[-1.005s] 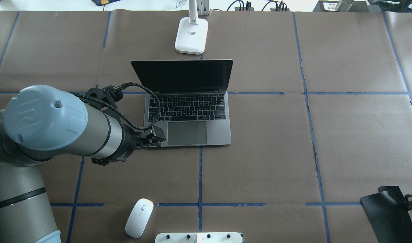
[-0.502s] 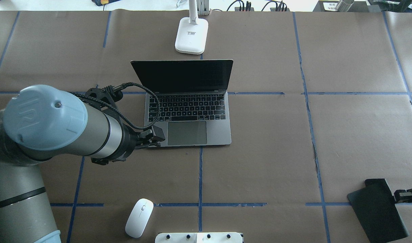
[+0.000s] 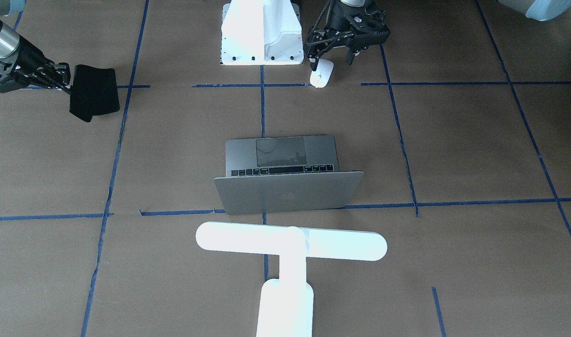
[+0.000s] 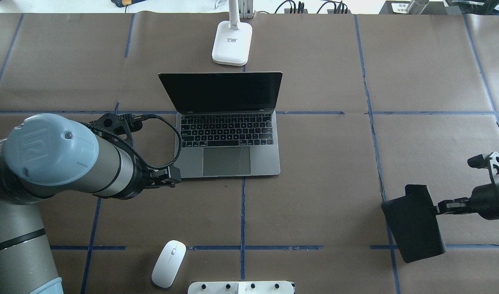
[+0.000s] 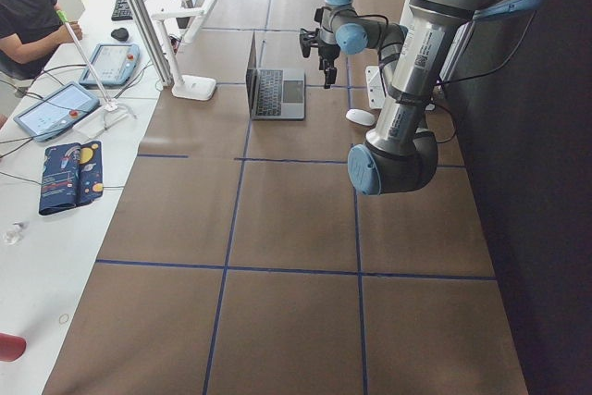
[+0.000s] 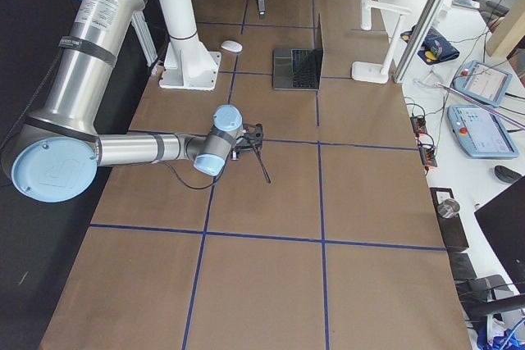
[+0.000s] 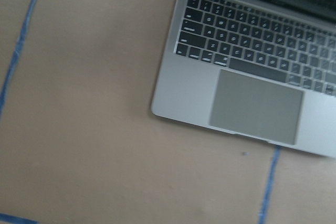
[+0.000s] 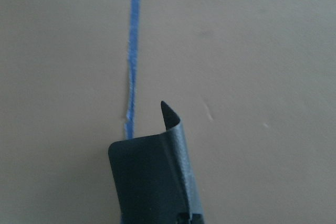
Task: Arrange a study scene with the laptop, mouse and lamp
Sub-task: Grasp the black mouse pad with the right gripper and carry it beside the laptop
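The silver-grey laptop (image 4: 229, 157) stands open at mid-table, and its lid faces the front view (image 3: 290, 194). The white mouse (image 4: 168, 263) lies near the front edge, in front of the laptop's left corner. The white T-shaped lamp (image 3: 290, 241) stands behind the laptop, and the overhead view shows its base (image 4: 231, 43). My left gripper (image 4: 173, 178) hovers just left of the laptop's front-left corner, looks open in the front view (image 3: 332, 61), and holds nothing. My right gripper (image 4: 437, 207) is shut on one edge of a black mat (image 4: 415, 222) and holds it curled above the table's right side.
A white bolted pedestal (image 3: 262, 32) stands at the robot's edge next to the mouse. Blue tape lines (image 4: 242, 212) cross the brown paper cover. Cables and tablets (image 5: 69, 104) lie beyond the table's far edge, where an operator sits.
My right gripper has carried the black mat inward and away from the front edge. My left gripper has drawn back leftward off the laptop's front-left corner.
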You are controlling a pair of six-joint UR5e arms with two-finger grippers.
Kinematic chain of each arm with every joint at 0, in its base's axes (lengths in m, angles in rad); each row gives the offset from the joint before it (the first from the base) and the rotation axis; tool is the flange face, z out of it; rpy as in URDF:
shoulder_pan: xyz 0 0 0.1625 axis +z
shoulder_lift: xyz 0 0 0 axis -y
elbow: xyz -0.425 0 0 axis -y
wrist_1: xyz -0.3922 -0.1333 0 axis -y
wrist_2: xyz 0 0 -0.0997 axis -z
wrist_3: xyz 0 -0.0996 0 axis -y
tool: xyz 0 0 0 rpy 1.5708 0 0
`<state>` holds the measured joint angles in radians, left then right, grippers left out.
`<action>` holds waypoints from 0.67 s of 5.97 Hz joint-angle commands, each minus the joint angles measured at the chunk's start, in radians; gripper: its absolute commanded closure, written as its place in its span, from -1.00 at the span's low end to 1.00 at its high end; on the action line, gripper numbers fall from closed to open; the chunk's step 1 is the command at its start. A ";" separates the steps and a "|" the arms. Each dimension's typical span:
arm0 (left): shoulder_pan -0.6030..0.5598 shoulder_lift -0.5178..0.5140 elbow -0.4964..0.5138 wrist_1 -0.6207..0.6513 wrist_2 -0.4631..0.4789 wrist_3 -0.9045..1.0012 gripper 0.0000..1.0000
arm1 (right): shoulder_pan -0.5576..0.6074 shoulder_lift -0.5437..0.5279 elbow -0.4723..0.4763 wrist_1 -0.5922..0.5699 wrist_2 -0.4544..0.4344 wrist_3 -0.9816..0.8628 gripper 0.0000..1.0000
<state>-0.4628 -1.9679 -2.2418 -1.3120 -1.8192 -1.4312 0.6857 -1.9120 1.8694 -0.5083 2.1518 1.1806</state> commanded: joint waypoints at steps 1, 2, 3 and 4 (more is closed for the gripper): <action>0.003 0.040 -0.002 0.000 0.000 0.069 -1.00 | 0.008 0.123 -0.012 -0.012 0.000 0.004 1.00; 0.016 0.055 -0.001 0.000 0.000 0.145 -1.00 | 0.009 0.184 -0.035 -0.028 0.000 0.007 1.00; 0.026 0.070 -0.001 0.000 0.000 0.164 -1.00 | 0.012 0.283 -0.058 -0.118 -0.003 0.008 1.00; 0.024 0.073 -0.002 0.000 0.000 0.164 -1.00 | 0.018 0.407 -0.093 -0.206 -0.029 0.010 1.00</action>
<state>-0.4406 -1.9012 -2.2432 -1.3116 -1.8193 -1.2763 0.6990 -1.6174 1.8076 -0.6323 2.1417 1.1887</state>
